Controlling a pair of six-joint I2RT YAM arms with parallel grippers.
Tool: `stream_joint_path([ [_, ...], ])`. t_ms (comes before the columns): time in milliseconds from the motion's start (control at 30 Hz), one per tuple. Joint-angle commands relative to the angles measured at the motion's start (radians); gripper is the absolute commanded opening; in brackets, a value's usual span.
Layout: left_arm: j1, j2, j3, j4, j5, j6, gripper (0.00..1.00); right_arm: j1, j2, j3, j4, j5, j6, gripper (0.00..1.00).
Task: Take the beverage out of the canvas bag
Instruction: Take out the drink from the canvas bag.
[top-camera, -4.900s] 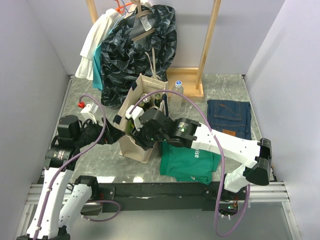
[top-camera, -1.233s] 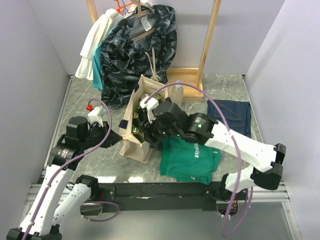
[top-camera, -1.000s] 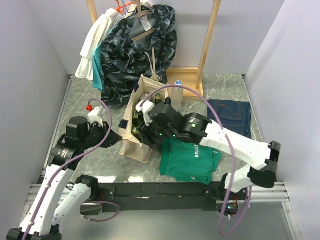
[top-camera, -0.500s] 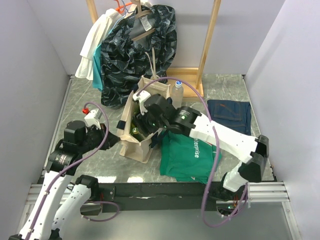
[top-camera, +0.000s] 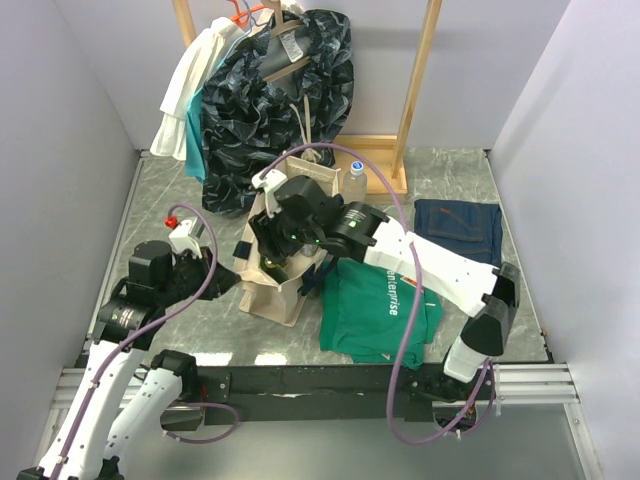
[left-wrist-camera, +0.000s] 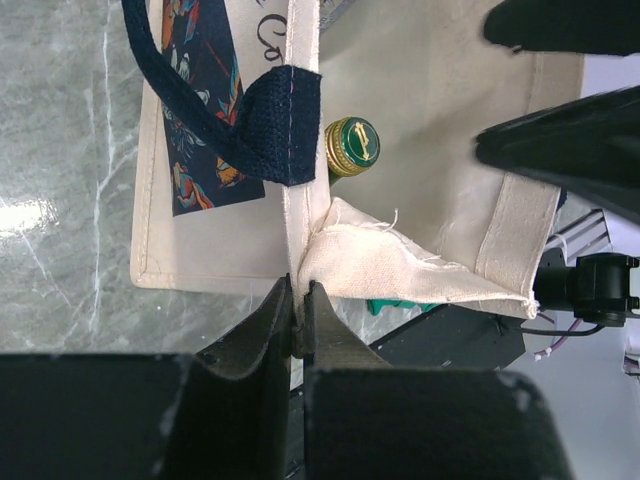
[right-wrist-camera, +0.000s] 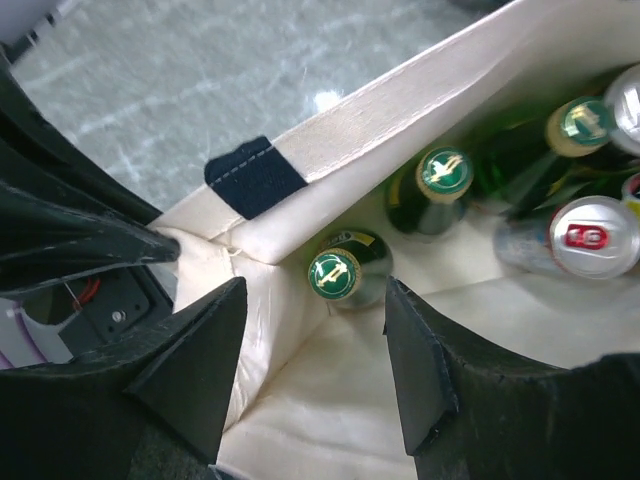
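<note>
Directly beneath the right gripper (right-wrist-camera: 315, 292), its fingers spread wide and empty, a green-capped bottle (right-wrist-camera: 332, 272) stood upright in a corner of the canvas bag (right-wrist-camera: 400, 100). The left gripper (left-wrist-camera: 298, 305) was pinched closed on the bag's rim at that corner.

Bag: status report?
Left gripper shut on bag corner. Right gripper open over green-capped bottle, not gripping. Bottle upright inside bag, cap exposed, nothing blocking.

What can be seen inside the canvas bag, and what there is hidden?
Inside the canvas bag stand three green bottles with green-and-gold caps and a silver can with a red tab; another can top shows at the picture's edge. Their lower parts are hidden.
</note>
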Motion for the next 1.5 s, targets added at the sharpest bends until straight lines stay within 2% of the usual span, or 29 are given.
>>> stream_joint_path([
  [0, -0.01, 0.016, -0.01, -0.104, 0.027, 0.021, 0.01, -0.002, 0.039, 0.012, 0.007, -0.038, 0.004, 0.64],
  [267, -0.01, -0.025, -0.01, -0.101, 0.016, 0.013, 0.01, -0.002, 0.07, -0.005, 0.008, -0.032, 0.021, 0.71],
  [633, -0.01, -0.024, -0.012, -0.101, 0.022, 0.017, 0.01, -0.006, 0.111, -0.034, 0.016, -0.018, 0.039, 0.72],
  [1067, -0.01, -0.029, -0.012, -0.103, 0.013, 0.012, 0.01, -0.007, 0.16, -0.045, 0.028, -0.049, 0.041, 0.71],
  [1467, -0.011, -0.027, -0.01, -0.103, 0.013, 0.012, 0.01, -0.007, 0.197, -0.022, 0.005, -0.069, 0.028, 0.66],
])
